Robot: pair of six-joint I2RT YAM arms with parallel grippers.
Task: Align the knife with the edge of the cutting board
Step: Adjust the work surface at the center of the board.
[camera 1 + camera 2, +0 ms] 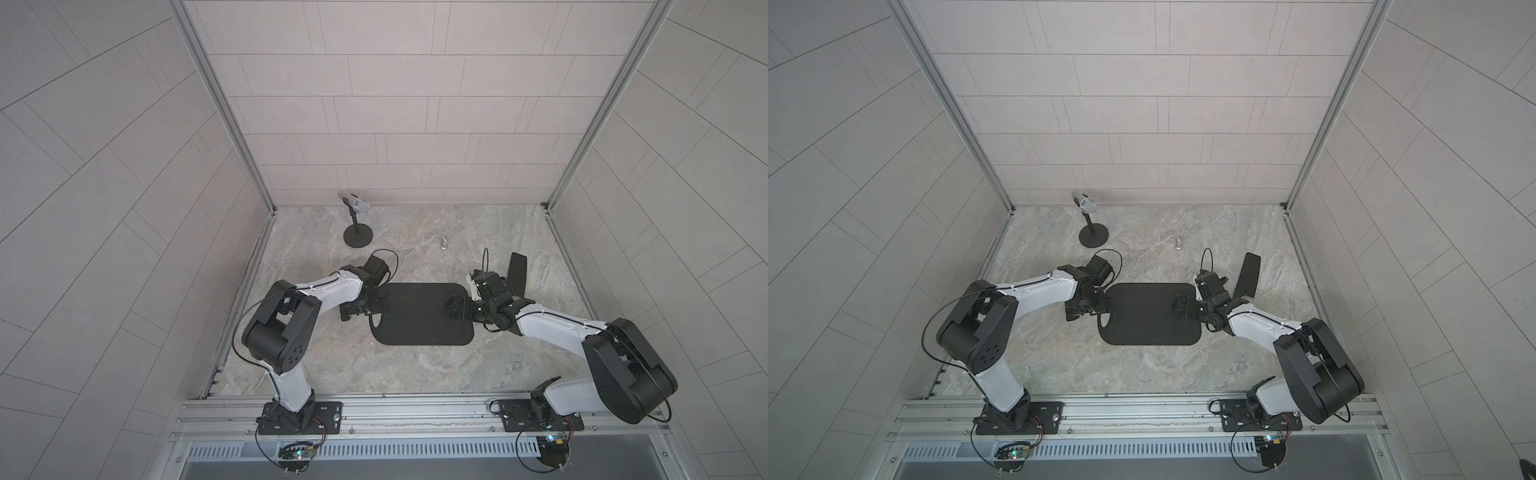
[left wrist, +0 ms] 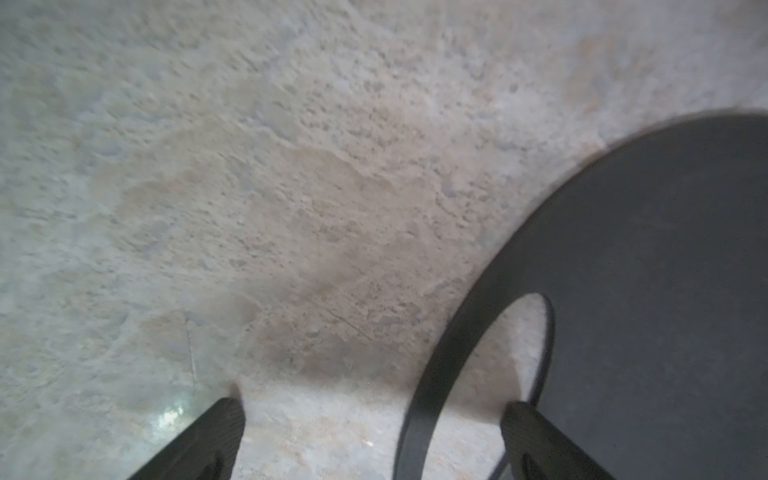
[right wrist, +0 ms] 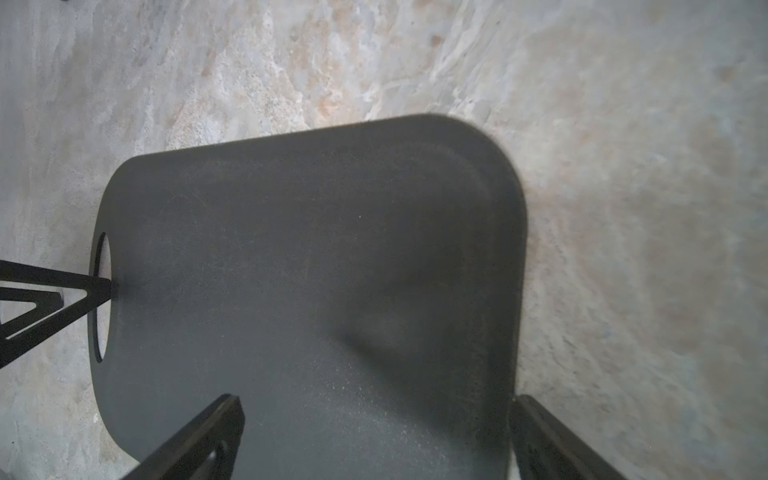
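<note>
Knife lies beside cutting board, partly hidden behind the right arm.

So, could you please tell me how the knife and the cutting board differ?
The cutting board is a wide rounded rectangle with a handle hole; the knife is much narrower. The cutting board lies crosswise; the knife lies past its far right corner, running roughly front to back, partly behind the right arm. Both are black and lie flat.
</note>
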